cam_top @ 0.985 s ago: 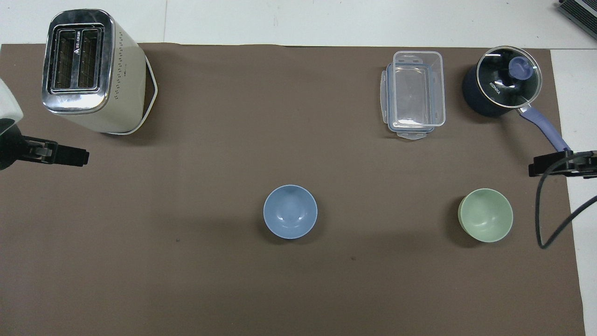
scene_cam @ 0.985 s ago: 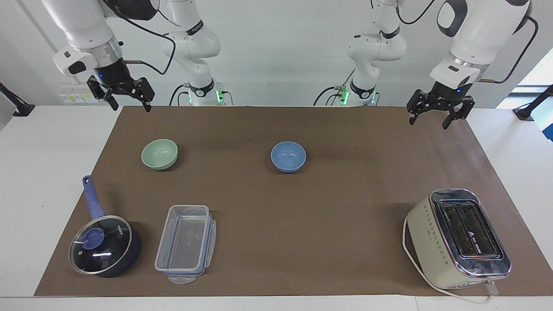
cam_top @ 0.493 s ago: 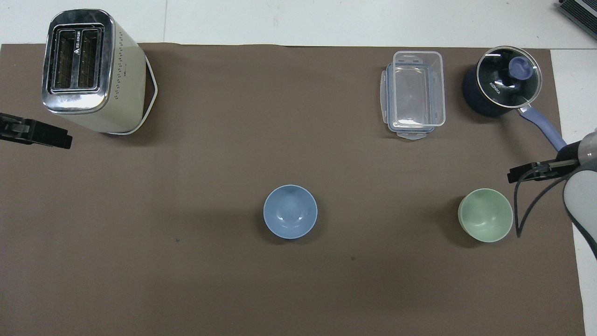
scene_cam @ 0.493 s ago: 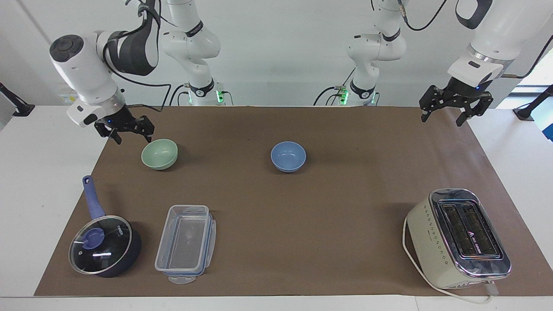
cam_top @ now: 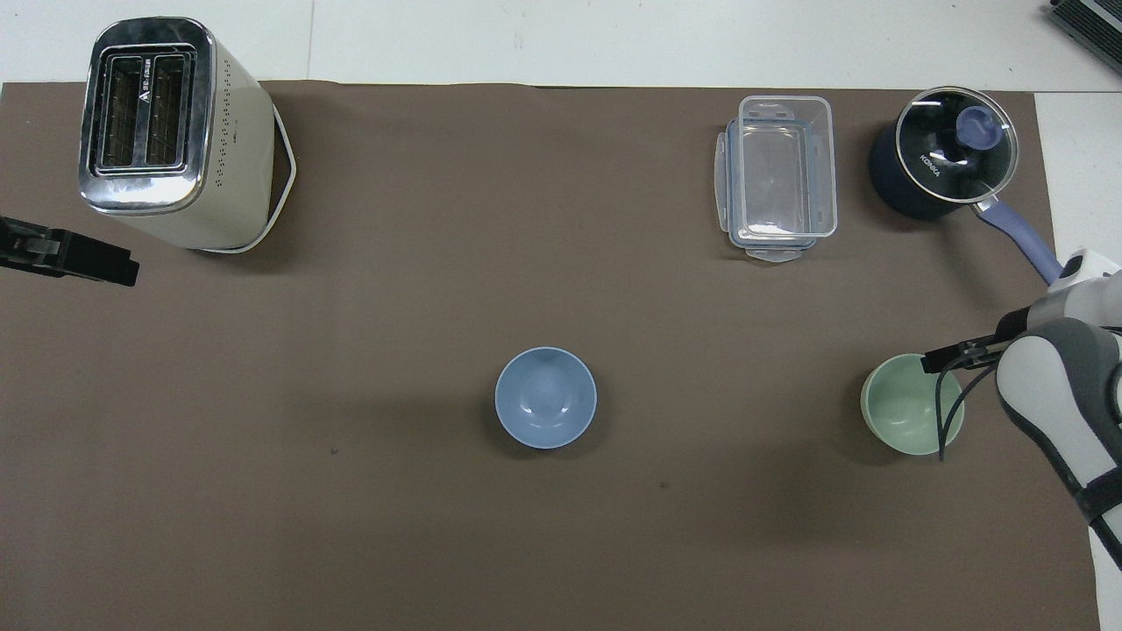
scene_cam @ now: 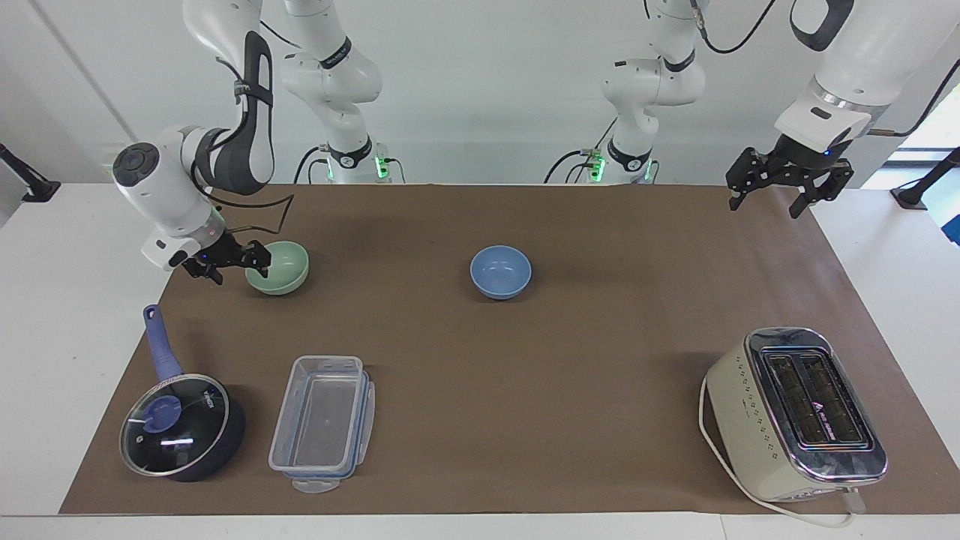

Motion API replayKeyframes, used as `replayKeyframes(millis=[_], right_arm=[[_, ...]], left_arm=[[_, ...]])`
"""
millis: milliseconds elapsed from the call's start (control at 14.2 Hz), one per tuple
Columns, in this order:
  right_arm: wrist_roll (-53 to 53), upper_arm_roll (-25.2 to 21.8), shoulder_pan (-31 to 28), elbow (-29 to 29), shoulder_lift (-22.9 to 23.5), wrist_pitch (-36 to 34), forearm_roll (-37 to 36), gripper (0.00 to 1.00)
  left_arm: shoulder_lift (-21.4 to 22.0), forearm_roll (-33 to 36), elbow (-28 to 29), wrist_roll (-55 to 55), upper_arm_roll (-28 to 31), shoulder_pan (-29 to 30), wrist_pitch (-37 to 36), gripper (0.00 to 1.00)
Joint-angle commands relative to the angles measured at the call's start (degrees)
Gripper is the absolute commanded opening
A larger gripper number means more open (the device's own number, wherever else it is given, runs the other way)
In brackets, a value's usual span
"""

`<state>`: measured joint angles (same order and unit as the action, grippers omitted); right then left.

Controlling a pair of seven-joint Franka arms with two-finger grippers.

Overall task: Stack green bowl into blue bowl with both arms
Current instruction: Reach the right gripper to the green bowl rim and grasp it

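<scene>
facing view gives you the clutter first: a toaster (scene_cam: 796, 414) sits at the left arm's end, farther from the robots than the bowls. a clear container (scene_cam: 322, 424) and a lidded saucepan (scene_cam: 180, 421) sit at the right arm's end, also farther out; the pan handle points toward the robots and ends near the green bowl (scene_cam: 278, 267). nothing lies btwn the green bowl and the blue bowl (scene_cam: 500, 271), which is mid-mat (scene_cam: 585, 360) and well apart from it.

vs 1 s ago: right gripper (scene_cam: 229, 262) has dropped from up by the mat's edge nearest the robots to bowl height, jaws open, one fingertip at the green bowl's rim on the side away from the blue bowl. can't tell if it touches. left gripper (scene_cam: 772, 195) has risen a bit, open, holding nothing, waiting over the mat's corner. bowls haven't moved.

overhead view shows you a right fingertip (cam_top: 955, 355) overlapping the green bowl's (cam_top: 907, 407) rim, but not its height; only a dark tip of the left gripper (cam_top: 96, 263) shows beside the toaster (cam_top: 175, 131).
</scene>
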<state>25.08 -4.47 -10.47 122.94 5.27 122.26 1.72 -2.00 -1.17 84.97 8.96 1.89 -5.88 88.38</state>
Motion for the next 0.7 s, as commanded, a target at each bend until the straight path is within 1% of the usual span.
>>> replayKeyframes(millis=[0, 70, 211, 282, 422, 493, 563, 633], right_arm=[[3.30, 0.52, -0.96, 3.61, -0.78, 2.54, 1.44, 1.00], [4.35, 0.52, -1.57, 4.49, -0.87, 4.03, 1.44, 1.00], [4.62, 0.52, -1.66, 4.85, -0.35, 4.91, 1.44, 1.00], [4.62, 0.52, -1.58, 4.85, -0.08, 5.27, 1.44, 0.88], [4.36, 0.52, -1.57, 4.85, -0.08, 5.88, 1.44, 0.41], [3.93, 0.52, -1.57, 4.85, -0.08, 5.89, 1.44, 0.10], [3.83, 0.52, -1.57, 4.76, 0.01, 5.89, 1.44, 0.00], [3.75, 0.52, -1.66, 4.67, 0.01, 5.89, 1.62, 0.00]], left_arm=[[0.60, 0.38, 0.90, 0.36, -0.40, 0.26, -0.93, 1.00], [0.95, 0.38, 1.95, 0.18, -0.40, 0.17, -0.58, 1.00], [0.51, 0.38, 2.22, 0.00, -0.40, -0.01, -0.32, 1.00], [0.51, 0.38, 2.57, 0.09, -0.40, -0.01, -0.23, 1.00], [0.95, 0.38, 3.63, 0.18, -0.40, -0.01, -0.05, 1.00], [0.95, 0.38, 3.54, 0.27, -0.40, -0.01, -0.31, 1.00], [1.12, 0.38, 3.71, 0.35, -0.40, -0.01, -0.92, 1.00], [1.47, 0.38, 4.50, 0.36, -0.40, -0.01, -1.19, 1.00]])
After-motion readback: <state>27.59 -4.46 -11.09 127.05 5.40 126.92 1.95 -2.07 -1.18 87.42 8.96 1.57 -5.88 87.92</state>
